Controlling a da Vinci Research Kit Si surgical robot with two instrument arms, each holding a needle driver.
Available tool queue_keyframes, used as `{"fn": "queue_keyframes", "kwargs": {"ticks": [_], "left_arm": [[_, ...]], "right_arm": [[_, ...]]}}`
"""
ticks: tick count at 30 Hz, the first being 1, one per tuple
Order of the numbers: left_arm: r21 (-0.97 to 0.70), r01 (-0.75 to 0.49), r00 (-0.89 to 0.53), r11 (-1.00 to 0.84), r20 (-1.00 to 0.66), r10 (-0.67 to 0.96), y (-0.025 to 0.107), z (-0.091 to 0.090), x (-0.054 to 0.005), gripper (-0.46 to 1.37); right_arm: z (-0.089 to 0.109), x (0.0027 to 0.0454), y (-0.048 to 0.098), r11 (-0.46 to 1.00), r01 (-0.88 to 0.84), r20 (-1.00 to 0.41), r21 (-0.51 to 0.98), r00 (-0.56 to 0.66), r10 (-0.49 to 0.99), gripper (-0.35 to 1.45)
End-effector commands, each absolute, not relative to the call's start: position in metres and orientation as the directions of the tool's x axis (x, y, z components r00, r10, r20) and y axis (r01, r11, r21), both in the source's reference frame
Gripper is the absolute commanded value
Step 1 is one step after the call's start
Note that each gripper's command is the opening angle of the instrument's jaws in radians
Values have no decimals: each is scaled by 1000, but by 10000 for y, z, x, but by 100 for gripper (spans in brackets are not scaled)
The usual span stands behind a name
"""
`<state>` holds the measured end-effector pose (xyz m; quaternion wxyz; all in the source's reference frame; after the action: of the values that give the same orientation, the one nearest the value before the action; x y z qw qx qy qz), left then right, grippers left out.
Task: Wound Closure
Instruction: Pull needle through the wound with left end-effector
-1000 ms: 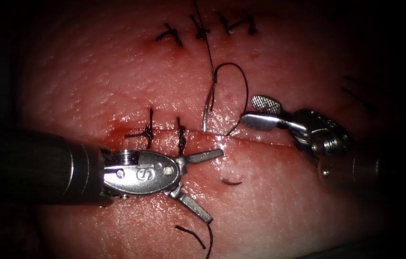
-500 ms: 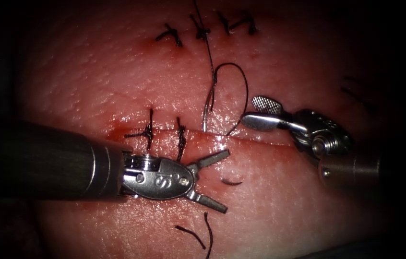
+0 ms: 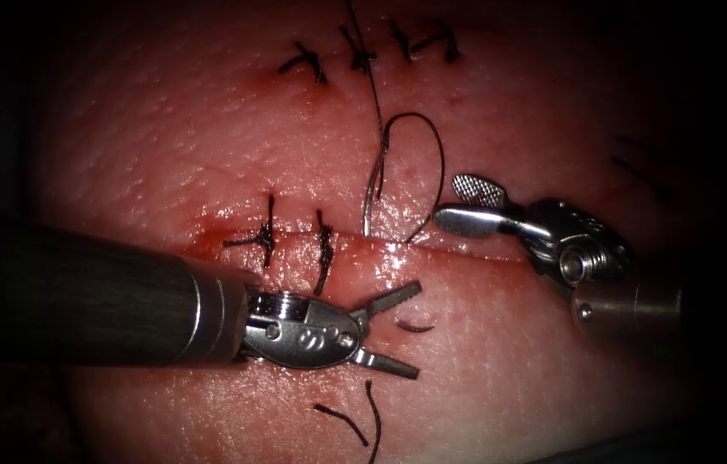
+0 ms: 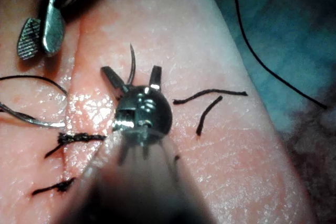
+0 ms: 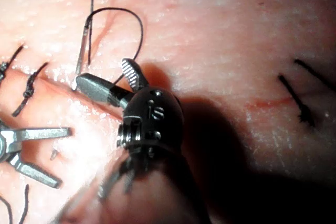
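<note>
The curved needle (image 3: 370,189) stands in the tissue (image 3: 166,146). It enters just above the cut (image 3: 467,251), and its point (image 3: 416,327) comes out below the cut. My left tool (image 3: 418,331) lies below the cut with its jaws open on either side of that point (image 4: 131,62), holding nothing. My right tool (image 3: 451,200) hovers at the cut's right, jaws open and empty, beside the needle (image 5: 82,48). Black thread (image 3: 432,137) loops from the needle's back end down to the cut.
Two tied stitches (image 3: 265,234) close the cut's left part. A row of older stitches (image 3: 362,57) sits farther up. Loose cut thread ends (image 3: 345,421) lie below the left tool, and more (image 4: 209,94) near the tissue's edge. Red fluid wets the cut.
My left tool has moved right and slightly down, and its jaws have narrowed around the needle's point. The right tool and the needle have stayed put.
</note>
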<state>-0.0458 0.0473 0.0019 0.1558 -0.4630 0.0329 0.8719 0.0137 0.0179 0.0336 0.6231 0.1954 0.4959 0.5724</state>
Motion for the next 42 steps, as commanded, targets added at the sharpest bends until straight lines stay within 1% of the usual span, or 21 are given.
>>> {"fn": "queue_keyframes", "kwargs": {"ticks": [1, 3, 5, 6, 14, 16, 19, 20, 21, 23, 24, 26, 27, 31, 36, 39, 42], "left_arm": [[-90, -297, -521, -951, -819, 241, 473, 19, -458, 14], [-85, -297, -522, -951, -819, 236, 473, 25, -458, -5], [-81, -296, -523, -952, -820, 233, 472, 30, -457, -29], [-103, -311, -513, -945, -819, 258, 472, 34, -455, -35], [-208, -368, -472, -906, -798, 374, 478, 32, -444, -35], [-280, -366, -440, -887, -788, 430, 480, 26, -442, -35], [-428, -357, -327, -830, -775, 541, 482, 19, -438, -35], [-527, -338, -239, -780, -753, 613, 485, 14, -435, -35], [-540, -333, -230, -773, -749, 622, 485, 13, -435, -35], [-629, -301, -152, -717, -710, 687, 488, 8, -431, -35], [-675, -264, -114, -689, -687, 717, 489, 5, -429, -35], [-729, -225, -74, -646, -648, 758, 492, 1, -427, -35], [-757, -199, -50, -622, -626, 778, 494, -1, -425, -35], [-845, -120, 22, -521, -527, 850, 496, -3, -422, -35], [-898, -72, 43, -435, -438, 898, 497, -6, -420, -35], [-929, -41, 63, -368, -370, 927, 499, -11, -419, -35], [-946, -2, 81, -325, -324, 943, 503, -16, -418, -35]], "right_arm": [[336, 137, 179, 269, -517, -394, 812, -147, 907, 101], [337, 137, 178, 270, -517, -395, 812, -147, 907, 101], [337, 137, 178, 271, -517, -396, 812, -146, 907, 101], [337, 137, 178, 271, -517, -396, 812, -146, 907, 101], [337, 137, 177, 273, -516, -397, 812, -146, 906, 100], [337, 137, 176, 273, -516, -397, 812, -145, 906, 99], [337, 137, 176, 279, -516, -402, 810, -142, 904, 99], [338, 137, 176, 296, -519, -416, 802, -130, 900, 97], [338, 136, 175, 295, -521, -416, 801, -131, 900, 97], [338, 135, 174, 332, -518, -441, 788, -101, 892, 96], [338, 135, 173, 386, -505, -476, 772, -57, 878, 95], [339, 135, 172, 440, -488, -507, 754, -6, 862, 95], [339, 135, 171, 500, -478, -544, 722, 55, 837, 95], [340, 135, 169, 583, -448, -582, 678, 159, 798, 97], [340, 135, 168, 594, -441, -587, 672, 172, 791, 99], [339, 136, 167, 596, -438, -596, 673, 155, 788, 102], [337, 137, 165, 604, -420, -604, 678, 151, 783, 101]]}}
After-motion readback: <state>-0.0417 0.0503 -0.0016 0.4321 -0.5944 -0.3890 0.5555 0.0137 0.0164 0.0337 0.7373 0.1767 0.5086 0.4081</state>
